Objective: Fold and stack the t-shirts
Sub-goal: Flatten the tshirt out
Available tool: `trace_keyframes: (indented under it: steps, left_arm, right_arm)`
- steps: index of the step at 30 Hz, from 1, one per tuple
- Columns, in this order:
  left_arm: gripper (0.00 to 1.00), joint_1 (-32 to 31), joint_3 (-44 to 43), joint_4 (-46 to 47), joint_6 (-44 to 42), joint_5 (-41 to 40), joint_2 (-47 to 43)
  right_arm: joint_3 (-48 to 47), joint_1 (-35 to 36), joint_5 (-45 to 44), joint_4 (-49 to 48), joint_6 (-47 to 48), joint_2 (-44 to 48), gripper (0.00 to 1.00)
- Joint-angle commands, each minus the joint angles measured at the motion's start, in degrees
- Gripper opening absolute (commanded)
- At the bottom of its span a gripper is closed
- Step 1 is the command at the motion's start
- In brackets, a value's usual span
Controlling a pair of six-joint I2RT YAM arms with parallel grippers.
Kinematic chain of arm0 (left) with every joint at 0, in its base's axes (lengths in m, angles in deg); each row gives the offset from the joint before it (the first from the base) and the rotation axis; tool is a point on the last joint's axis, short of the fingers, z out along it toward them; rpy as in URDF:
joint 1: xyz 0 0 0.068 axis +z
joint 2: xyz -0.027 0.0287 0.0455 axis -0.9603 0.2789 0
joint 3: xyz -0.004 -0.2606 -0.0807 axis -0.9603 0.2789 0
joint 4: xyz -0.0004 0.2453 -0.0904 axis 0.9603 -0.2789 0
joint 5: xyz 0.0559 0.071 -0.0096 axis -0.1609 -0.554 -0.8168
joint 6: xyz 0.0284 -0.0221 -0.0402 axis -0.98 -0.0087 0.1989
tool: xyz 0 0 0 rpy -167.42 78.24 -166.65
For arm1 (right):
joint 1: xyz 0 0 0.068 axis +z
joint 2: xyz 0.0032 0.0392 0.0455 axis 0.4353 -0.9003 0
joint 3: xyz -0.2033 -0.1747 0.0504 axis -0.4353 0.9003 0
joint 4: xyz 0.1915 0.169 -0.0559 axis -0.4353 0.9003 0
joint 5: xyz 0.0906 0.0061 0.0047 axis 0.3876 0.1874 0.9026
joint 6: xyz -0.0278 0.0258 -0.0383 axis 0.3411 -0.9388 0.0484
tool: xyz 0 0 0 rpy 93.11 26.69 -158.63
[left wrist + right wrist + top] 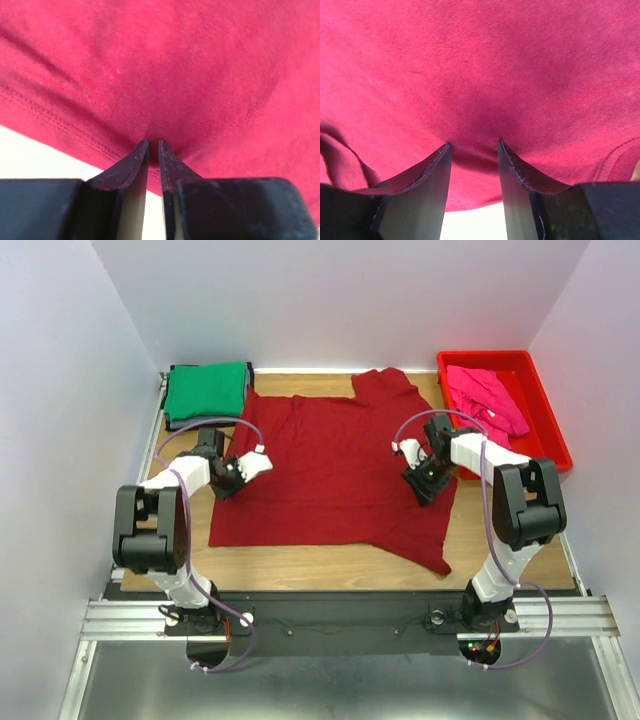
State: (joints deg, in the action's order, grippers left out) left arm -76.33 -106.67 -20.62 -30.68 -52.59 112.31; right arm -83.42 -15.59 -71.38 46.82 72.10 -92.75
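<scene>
The maroon t-shirt (pixel 330 470) lies spread flat across the middle of the wooden table. My left gripper (pixel 228 478) is at the shirt's left edge. In the left wrist view its jaws (pixel 153 143) are closed to a thin slit, with the maroon cloth (pixel 175 65) puckered into the tips near the stitched hem. My right gripper (pixel 425 483) is at the shirt's right edge. Its jaws (pixel 474 145) stand apart with the tips pressed onto the maroon cloth (pixel 485 65). A folded green t-shirt (pixel 207 390) lies at the back left on a dark grey layer. A crumpled pink t-shirt (pixel 485 400) lies in the tray.
The red plastic tray (pixel 548 425) stands at the back right, close to my right arm. White walls enclose the table on three sides. Bare wood (pixel 330 565) shows along the near edge in front of the shirt's hem.
</scene>
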Motion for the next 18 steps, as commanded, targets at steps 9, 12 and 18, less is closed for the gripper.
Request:
trace_keyframes:
  steps: [9,12,18]
  left_arm:
    - [0.2,0.1,16.1,-21.3,-8.4,-4.4,-19.4]
    - [0.2,1.4,13.7,-23.2,-10.3,-3.6,-22.8]
    - [0.27,2.1,-4.9,-20.0,-0.6,6.2,-11.6]
  right_arm:
    - [5.3,1.4,3.5,18.0,10.1,7.7,0.49]
    - [-1.1,1.3,8.1,22.3,10.6,7.9,0.49]
    - [-14.0,0.9,9.6,13.2,0.5,-0.4,0.47]
